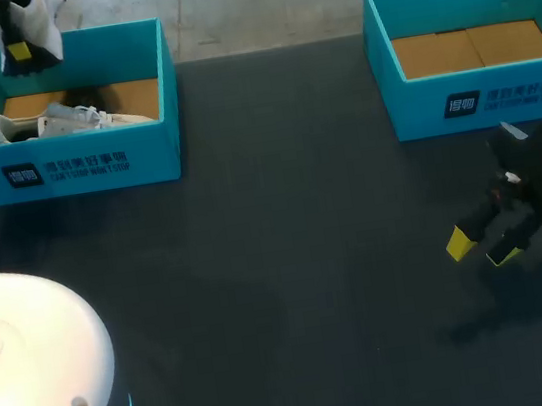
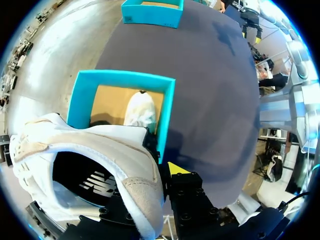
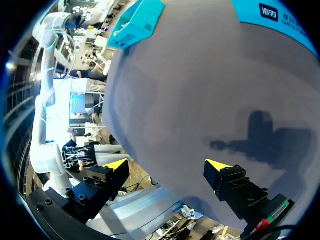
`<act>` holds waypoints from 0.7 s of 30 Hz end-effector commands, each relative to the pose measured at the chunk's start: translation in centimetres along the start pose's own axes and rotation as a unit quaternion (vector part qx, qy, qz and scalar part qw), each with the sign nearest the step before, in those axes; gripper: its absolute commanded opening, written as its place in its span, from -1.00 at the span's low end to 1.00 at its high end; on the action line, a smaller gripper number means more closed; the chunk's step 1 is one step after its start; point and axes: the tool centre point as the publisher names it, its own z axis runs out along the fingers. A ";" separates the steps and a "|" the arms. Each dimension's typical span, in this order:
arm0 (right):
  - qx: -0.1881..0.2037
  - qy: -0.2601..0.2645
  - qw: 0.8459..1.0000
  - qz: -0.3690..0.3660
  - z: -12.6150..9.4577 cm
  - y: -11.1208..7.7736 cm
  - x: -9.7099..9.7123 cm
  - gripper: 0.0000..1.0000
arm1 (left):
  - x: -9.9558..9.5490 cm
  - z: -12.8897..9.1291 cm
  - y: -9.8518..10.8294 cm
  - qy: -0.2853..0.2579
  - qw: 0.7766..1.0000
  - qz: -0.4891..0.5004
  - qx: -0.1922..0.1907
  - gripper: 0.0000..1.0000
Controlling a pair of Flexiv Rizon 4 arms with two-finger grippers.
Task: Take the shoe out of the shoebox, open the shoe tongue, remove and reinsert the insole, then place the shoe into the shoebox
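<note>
My left gripper (image 1: 18, 53) is raised over the far side of the left teal shoebox (image 1: 65, 173), shut on a white shoe (image 1: 44, 11). In the left wrist view the shoe (image 2: 90, 150) fills the space at the gripper (image 2: 150, 172), whose fingers clamp its heel collar; only one yellow tip shows. A second white shoe (image 1: 67, 118) lies inside that box (image 2: 82, 95), seen below as a white toe (image 2: 140, 110). My right gripper (image 1: 481, 246) hovers well above the table at the right, open and with nothing in it (image 3: 167, 165).
A second teal shoebox (image 1: 478, 98) with a bare cardboard floor stands at the back right, just beyond my right gripper. It appears far off in the left wrist view (image 2: 152, 14). The dark table (image 1: 289, 261) stretches between the two boxes.
</note>
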 end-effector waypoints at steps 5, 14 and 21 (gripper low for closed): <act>-0.001 -0.001 1.000 0.001 0.1 -0.1 0.1 1.00 | -2.3 0.3 1.4 0.016 1.000 0.015 -0.003 -1.00; -0.001 -0.001 1.000 0.001 0.1 -0.1 0.1 1.00 | -3.9 -0.2 3.3 -0.008 0.991 0.128 -0.030 -1.00; -0.001 -0.001 1.000 0.001 0.1 -0.1 0.1 1.00 | -4.8 -0.9 5.0 -0.042 0.973 0.226 -0.038 -1.00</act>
